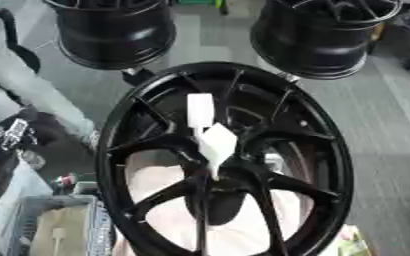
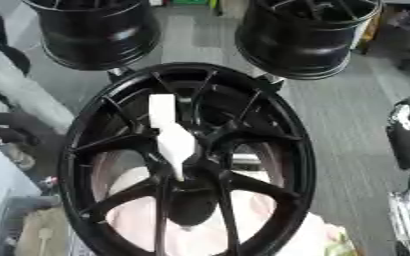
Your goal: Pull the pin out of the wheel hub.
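Left eye view shows the wheel (image 1: 109,150) filling the middle of the frame. It is gloss black, tilted toward me, with thin spokes running into a dark centre. The pin (image 1: 210,137) is white and stands in that centre. It has a flat rectangular top, a wider diamond-shaped body below, and a thin tip that goes down into the hub. It leans a little to the left in this view and in the right eye view.

At the left edge, a black and silver shape appears to be my left hand (image 1: 7,137). It is well apart from the wheel, and I cannot tell whether it is released or clenched. A grey crate (image 1: 64,220) sits at the lower left, just beside the rim. Two more black wheels stand in the upper left (image 1: 112,35) and upper right (image 1: 318,40), close to the top of the rim. Bare grey floor (image 1: 383,130) is open to the right of the wheel. In the right eye view my right hand (image 2: 405,142) shows at the right edge, clear of the rim, and I cannot tell its grasp either.

The bottom of the wheel is cut off by the frame. The spokes hide only part of a pale pink surface (image 1: 160,185) behind them. I cannot see where the pin's tip seats.
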Motion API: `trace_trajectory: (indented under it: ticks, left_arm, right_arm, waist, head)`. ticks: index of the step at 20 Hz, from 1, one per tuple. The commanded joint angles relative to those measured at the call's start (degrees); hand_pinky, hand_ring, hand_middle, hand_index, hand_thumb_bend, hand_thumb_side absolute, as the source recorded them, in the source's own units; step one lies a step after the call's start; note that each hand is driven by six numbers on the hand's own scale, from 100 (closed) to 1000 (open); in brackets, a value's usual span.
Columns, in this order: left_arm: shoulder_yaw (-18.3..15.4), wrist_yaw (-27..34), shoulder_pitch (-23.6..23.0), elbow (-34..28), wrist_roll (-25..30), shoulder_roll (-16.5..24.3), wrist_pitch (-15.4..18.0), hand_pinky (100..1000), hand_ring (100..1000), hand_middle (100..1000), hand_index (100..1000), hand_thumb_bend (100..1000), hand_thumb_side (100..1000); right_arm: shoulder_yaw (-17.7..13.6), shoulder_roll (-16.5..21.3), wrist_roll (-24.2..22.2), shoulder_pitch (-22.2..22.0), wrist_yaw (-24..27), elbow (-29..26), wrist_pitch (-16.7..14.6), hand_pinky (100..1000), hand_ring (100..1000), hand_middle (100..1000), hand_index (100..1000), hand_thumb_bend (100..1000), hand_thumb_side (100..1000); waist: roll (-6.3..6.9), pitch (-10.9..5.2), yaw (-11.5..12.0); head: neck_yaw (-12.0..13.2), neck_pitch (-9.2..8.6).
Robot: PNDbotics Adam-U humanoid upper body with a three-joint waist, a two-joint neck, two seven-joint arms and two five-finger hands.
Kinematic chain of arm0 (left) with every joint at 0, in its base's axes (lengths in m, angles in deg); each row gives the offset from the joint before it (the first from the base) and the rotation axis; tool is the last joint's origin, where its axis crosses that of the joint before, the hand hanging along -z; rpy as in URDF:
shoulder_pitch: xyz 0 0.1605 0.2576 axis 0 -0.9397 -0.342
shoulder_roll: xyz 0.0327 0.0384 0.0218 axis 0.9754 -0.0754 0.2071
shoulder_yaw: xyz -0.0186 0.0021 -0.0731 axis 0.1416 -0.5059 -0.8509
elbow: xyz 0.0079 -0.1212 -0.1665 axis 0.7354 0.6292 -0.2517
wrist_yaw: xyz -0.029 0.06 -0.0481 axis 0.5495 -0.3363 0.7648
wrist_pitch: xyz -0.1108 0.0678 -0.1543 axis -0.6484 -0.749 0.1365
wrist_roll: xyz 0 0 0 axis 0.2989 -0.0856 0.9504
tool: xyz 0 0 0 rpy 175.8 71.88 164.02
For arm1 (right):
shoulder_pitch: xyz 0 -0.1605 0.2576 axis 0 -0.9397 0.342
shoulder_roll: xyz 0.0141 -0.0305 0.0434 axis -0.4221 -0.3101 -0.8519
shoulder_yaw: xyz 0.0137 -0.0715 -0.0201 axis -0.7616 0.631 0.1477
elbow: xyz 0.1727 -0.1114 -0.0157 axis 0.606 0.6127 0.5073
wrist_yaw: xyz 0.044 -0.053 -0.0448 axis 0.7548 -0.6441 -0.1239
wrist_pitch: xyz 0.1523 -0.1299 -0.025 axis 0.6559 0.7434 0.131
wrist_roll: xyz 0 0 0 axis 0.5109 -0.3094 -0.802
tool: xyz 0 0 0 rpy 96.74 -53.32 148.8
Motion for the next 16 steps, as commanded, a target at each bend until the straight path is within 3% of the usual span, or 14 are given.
trace_trajectory:
  ticks: [1, 6, 11, 16]
  left_arm:
    - [1.19, 2.28, 3.46, -1.96, -0.04, 4.54, 2.01, 740, 610, 636, 719, 100, 716]
    - [5.38, 6.09, 11.11, -4.38, 1.52, 12.19, 6.61, 749, 634, 669, 749, 100, 569]
    - [12.57, 3.27, 18.86, -7.99, 6.01, 19.95, 11.38, 769, 687, 728, 813, 100, 388]
    - [20.51, -0.81, 26.82, -4.28, 10.9, 27.91, 16.27, 764, 701, 737, 829, 100, 351]
  right_arm:
    - [-0.2, 1.41, -0.14, 0.35, -0.51, -1.08, 0.0, 506, 685, 739, 792, 100, 477]
    - [0.36, 1.53, -0.61, 0.06, -0.48, -0.74, -0.25, 505, 685, 739, 792, 100, 479]
    - [0.91, 1.85, -1.1, -0.25, -0.42, -0.41, -0.44, 505, 684, 739, 791, 100, 479]
    - [1.74, 2.25, -1.79, -0.28, -0.34, -0.03, -0.65, 505, 684, 739, 791, 100, 479]
  waist:
    - [0.37, -0.86, -0.25]
    - [1.14, -1.47, -1.13]
    - [1.95, -2.11, -2.53]
    - [2.93, -2.67, -4.38]
  head:
    - [-0.39, -0.14]
    - [-0.45, -0.14]
    - [0.1, -0.14]
    - [1.21, -0.14]
